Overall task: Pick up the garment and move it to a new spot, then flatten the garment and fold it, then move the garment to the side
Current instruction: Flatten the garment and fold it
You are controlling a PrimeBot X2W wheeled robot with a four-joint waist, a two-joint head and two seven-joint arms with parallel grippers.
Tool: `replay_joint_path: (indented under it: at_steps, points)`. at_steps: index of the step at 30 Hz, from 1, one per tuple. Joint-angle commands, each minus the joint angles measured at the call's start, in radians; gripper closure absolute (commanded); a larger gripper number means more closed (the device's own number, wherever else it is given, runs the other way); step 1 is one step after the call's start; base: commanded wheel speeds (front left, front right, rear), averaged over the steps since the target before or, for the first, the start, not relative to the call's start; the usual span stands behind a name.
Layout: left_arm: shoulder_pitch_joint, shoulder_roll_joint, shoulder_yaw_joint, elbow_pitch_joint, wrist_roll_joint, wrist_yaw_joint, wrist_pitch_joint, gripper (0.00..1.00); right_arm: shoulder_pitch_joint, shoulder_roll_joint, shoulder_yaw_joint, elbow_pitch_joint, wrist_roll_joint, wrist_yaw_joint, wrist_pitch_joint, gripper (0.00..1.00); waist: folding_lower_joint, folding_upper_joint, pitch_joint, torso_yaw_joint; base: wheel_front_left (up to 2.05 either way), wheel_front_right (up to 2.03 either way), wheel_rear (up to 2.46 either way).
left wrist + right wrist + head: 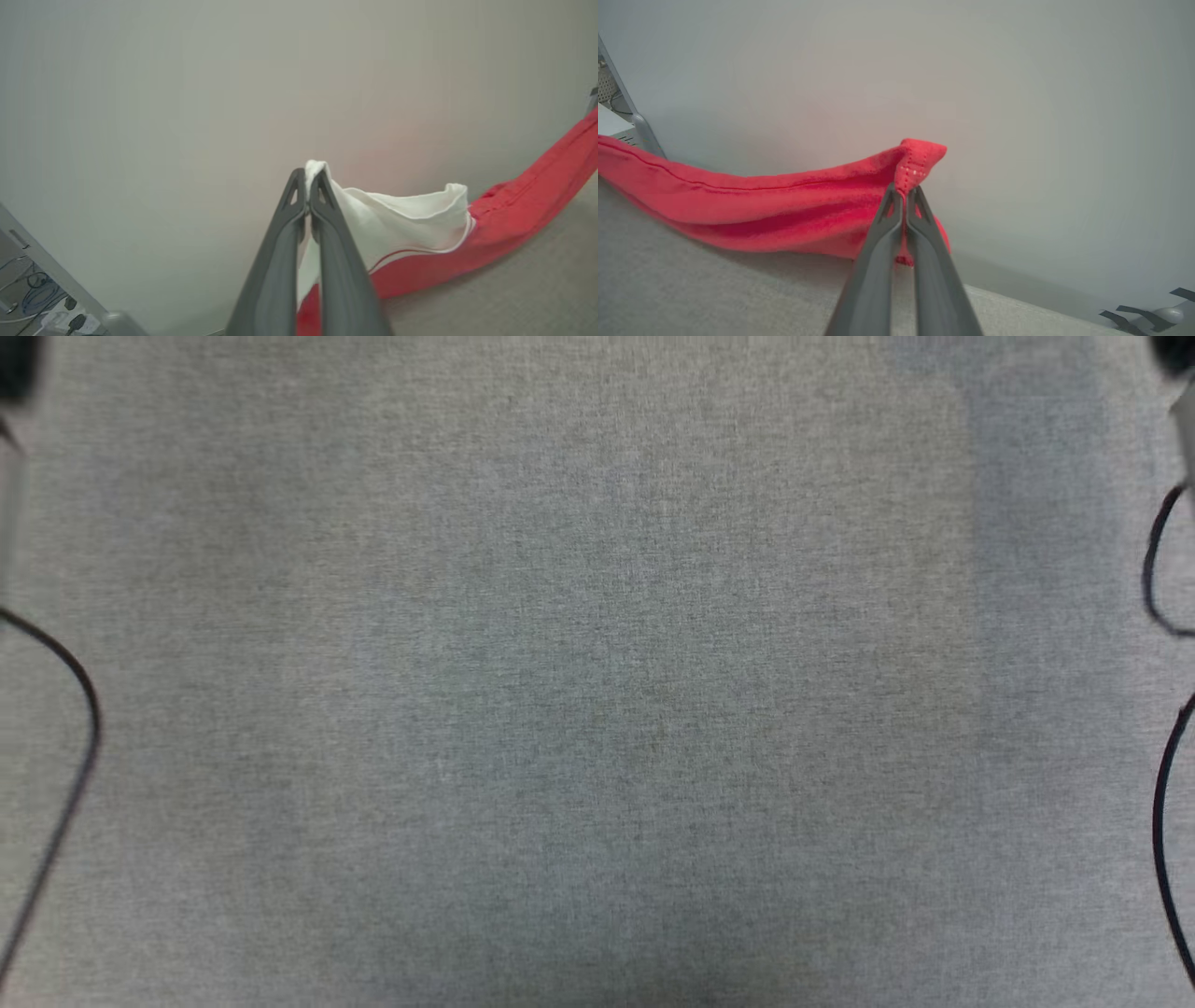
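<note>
Above the surface (597, 709), strung out as one long sagging band between two grips: garment (784, 205). Clamped at one end by left gripper (308, 176), fingers (336, 242) pressed together on the edge of a white sleeve, with a small white tuft poking past the tips. Clamped at the other end by right gripper (906, 192), dark fingers likewise tight together on a red hemmed corner, with stitching visible on the bit standing up over the tips.

Seen from the left wrist: white sleeve billowing open just beyond the fingers, then a thin red-and-white trim line, then plain red cloth running away over the surface toward the far grip. Seen from the right wrist: red cloth, bunched lengthwise, drooping low over the surface and casting a soft shadow on it. Cannot tell whether the lowest fold touches the surface or hangs just clear. Held up off the surface at both ends, not spread flat.

Beyond the surface, behind the garment: pale plain wall (187, 116). Seen from the head: grey woven surface, slightly blurred, with thin black cables (89, 709) curving along both its side edges. Beside the surface, low down past its corner in the left wrist view: a tangle of plugs (70, 319), too small to tell apart.
</note>
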Motion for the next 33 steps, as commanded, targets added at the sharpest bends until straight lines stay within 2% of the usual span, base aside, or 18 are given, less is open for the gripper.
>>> replay_joint_path:
  at_steps: [1, 2, 3, 9, 13, 19, 27, 33]
  points:
    - [0.087, -0.008, 0.007, -0.025, 0.011, 0.003, -0.006, 1.0, 0.057, -0.007, 0.01, 0.005, 0.024, -0.001, -0.012, 1.0, -0.0001, 0.0, -0.078, 0.031, 0.0, 0.0, 0.0]
    - [0.132, -0.013, 0.011, -0.037, 0.011, 0.006, -0.006, 1.0, 0.085, -0.01, 0.015, 0.005, 0.035, -0.001, -0.015, 1.0, -0.0001, 0.0, -0.095, 0.035, 0.0, 0.0, 0.0]
    - [0.287, -0.035, 0.027, -0.07, 0.0, 0.019, -0.006, 1.0, 0.194, -0.023, 0.04, 0.001, 0.088, -0.001, -0.019, 1.0, -0.0001, 0.0, -0.163, 0.049, 0.0, 0.0, 0.0]
    - [0.572, -0.057, 0.017, -0.1, -0.025, 0.037, -0.006, 1.0, 0.407, -0.063, 0.084, -0.026, 0.211, -0.001, -0.023, 1.0, -0.0001, 0.0, -0.294, 0.065, 0.0, 0.0, 0.0]
    - [0.723, -0.05, 0.002, -0.113, -0.044, 0.052, -0.006, 1.0, 0.528, -0.09, 0.141, -0.069, 0.3, -0.001, -0.016, 1.0, -0.0001, 0.0, -0.363, 0.072, 0.0, 0.0, 0.0]
    - [0.893, -0.024, 0.001, -0.158, -0.078, 0.078, -0.006, 1.0, 0.669, -0.153, 0.208, -0.145, 0.421, -0.001, 0.01, 1.0, -0.0001, 0.0, -0.434, 0.088, 0.0, 0.0, 0.0]
    - [1.064, 0.033, 0.009, -0.265, -0.112, 0.124, 0.008, 1.0, 0.786, -0.211, 0.268, -0.229, 0.503, -0.001, 0.006, 1.0, -0.0001, 0.0, -0.506, 0.109, 0.0, 0.0, 0.0]
    - [1.167, 0.067, -0.034, -0.361, -0.116, 0.123, 0.048, 1.0, 0.87, -0.249, 0.285, -0.269, 0.536, -0.001, 0.005, 1.0, -0.0001, 0.0, -0.559, 0.128, 0.0, 0.0, 0.0]
